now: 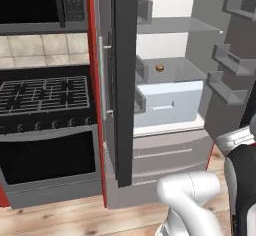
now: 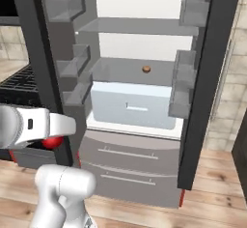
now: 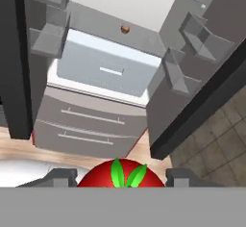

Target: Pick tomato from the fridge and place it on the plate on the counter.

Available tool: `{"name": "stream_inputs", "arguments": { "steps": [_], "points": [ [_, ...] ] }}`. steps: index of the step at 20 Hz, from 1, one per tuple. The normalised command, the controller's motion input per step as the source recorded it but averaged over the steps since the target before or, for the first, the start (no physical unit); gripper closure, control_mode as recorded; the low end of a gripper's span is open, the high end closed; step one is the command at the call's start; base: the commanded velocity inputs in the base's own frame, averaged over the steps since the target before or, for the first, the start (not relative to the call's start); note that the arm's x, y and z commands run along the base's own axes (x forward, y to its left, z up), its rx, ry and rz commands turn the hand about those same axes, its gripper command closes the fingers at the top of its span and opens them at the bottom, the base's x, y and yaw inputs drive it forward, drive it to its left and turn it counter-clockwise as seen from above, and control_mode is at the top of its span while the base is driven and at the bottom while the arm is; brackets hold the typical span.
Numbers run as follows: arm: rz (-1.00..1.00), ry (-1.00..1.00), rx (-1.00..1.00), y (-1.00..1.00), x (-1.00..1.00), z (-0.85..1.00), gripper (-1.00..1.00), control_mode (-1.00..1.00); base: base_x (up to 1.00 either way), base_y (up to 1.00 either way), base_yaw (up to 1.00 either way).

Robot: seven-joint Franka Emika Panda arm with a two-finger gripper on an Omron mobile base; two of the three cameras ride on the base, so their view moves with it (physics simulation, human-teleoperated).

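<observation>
tomato (image 3: pixel 121 174) lower half (and fingers (image 3: pixel 60 177)) cut off below

A glossy, smooth red skin is shown by the tomato (image 3: pixel 120 175), topped at 12 o'clock by matt green leaves. The fridge (image 2: pixel 135 101) is finished in matt dark grey outside, with a smooth white interior. Its drawer (image 2: pixel 132 105) is rendered as pale, clear plastic. The floor (image 1: pixel 60 219) is seen as light wood planking.
</observation>
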Motion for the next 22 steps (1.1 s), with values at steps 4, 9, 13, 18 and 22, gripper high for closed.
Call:
{"name": "stream_inputs", "arguments": {
  "steps": [4, 9, 13, 18, 22],
  "points": [
    [0.0, 0.0, 0.0, 0.0, 0.0, 0.0, 1.0, 1.0, -0.13, 1.0, 0.0],
    [0.0, 0.0, 0.0, 0.0, 0.0, 0.0, 1.0, 1.0, 0.0, 1.0, 0.0],
    [0.0, 0.0, 0.0, 0.0, 0.0, 0.0, 1.0, 1.0, 0.0, 1.0, 0.0],
    [0.0, 0.0, 0.0, 0.0, 0.0, 0.0, 1.0, 1.0, 0.0, 1.0, 0.0],
    [0.0, 0.0, 0.0, 0.0, 0.0, 0.0, 1.0, 1.0, 0.14, 1.0, 0.0]
  ]
}}
